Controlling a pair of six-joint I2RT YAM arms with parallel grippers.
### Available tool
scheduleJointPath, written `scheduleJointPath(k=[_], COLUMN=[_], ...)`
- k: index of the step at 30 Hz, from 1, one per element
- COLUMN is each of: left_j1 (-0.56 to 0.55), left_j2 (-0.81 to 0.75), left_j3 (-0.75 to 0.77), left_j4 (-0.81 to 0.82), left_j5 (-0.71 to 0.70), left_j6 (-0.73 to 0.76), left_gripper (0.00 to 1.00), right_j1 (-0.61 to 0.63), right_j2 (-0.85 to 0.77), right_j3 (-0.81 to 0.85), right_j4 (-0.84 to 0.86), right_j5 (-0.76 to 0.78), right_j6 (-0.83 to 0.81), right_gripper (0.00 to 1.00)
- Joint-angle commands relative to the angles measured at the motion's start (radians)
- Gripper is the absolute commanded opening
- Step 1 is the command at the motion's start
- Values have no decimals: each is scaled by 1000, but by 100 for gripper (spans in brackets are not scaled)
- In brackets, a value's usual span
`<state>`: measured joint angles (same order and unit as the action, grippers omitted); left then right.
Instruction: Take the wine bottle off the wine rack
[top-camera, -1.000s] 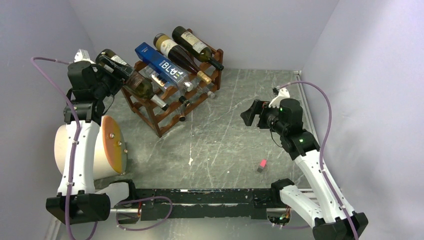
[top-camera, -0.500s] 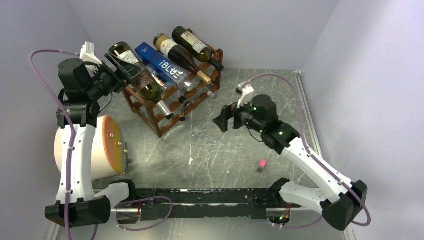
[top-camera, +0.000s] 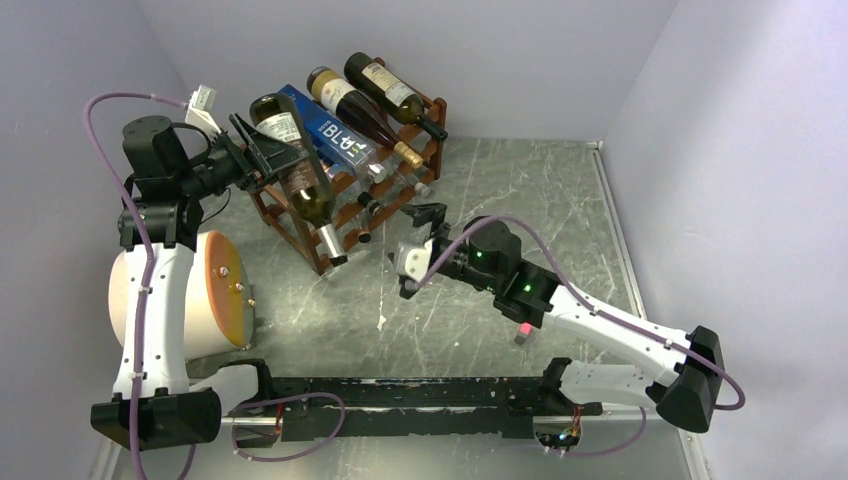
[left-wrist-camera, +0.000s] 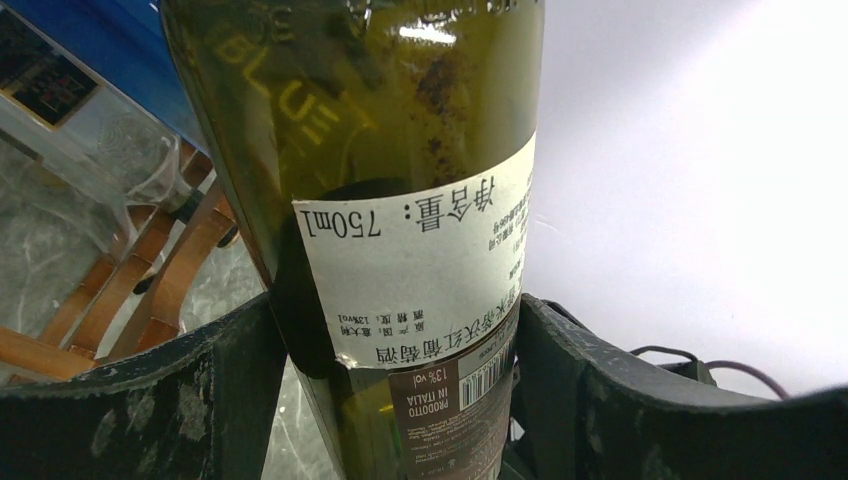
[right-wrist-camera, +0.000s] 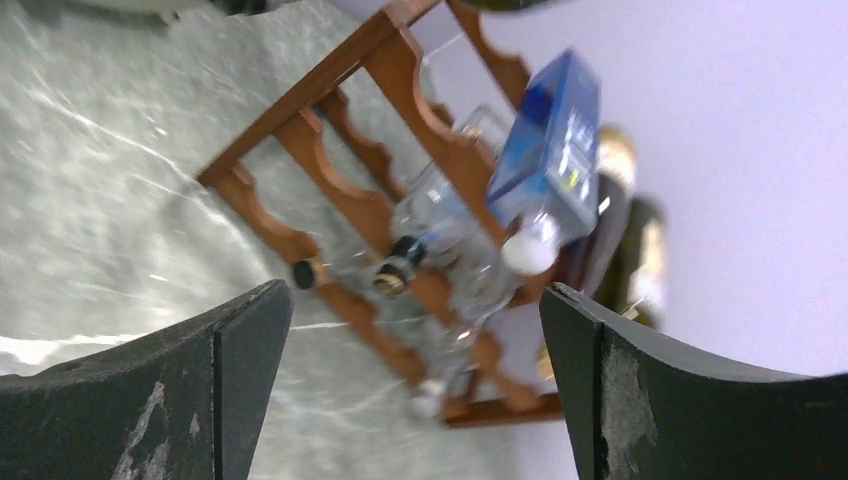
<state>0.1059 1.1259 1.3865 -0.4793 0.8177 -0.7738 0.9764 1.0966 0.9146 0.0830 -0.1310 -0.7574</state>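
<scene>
The left pincer was clamped low on the body of the green wine bottle, which hung neck-down over the left end of the wine rack. Whether its neck was clear of the rail could not be told. Held so far from its neck, the smooth glass might have pivoted or slipped. The neck might also have snagged a post and dragged the rack, disturbing the blue boxed bottle just beside it. The right pincer, jaws wide apart and empty, hovered high over the worktop near the neck and risked a knock. A white drum crowded the left arm.
</scene>
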Motion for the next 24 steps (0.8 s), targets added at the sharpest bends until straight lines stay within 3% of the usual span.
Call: scheduleJointPath(k=[1,7,13,20,24], left_j1=[8,9,9,9,9], left_j2=[-10,7,11,11,10], left_j3=[13,8,12,-10,-13], left_j4=[25,-42,-78,-88,-101], left_j5=[107,124,123,138,141], left_j6=[12,55,82,94,104], left_gripper=[7,7,7,7,7], right_j1=[27,121,217,266,267], right_j2=[-12,68,175,263,298], right_j3=[-25,-7,81,165,187], right_j4=[107,214,189,162,163], right_j5=[-157,-125,-59,-17,-48], right_j6=[-575,-784,-973,-1086,-1095], right_gripper=[100,100,99,97,89])
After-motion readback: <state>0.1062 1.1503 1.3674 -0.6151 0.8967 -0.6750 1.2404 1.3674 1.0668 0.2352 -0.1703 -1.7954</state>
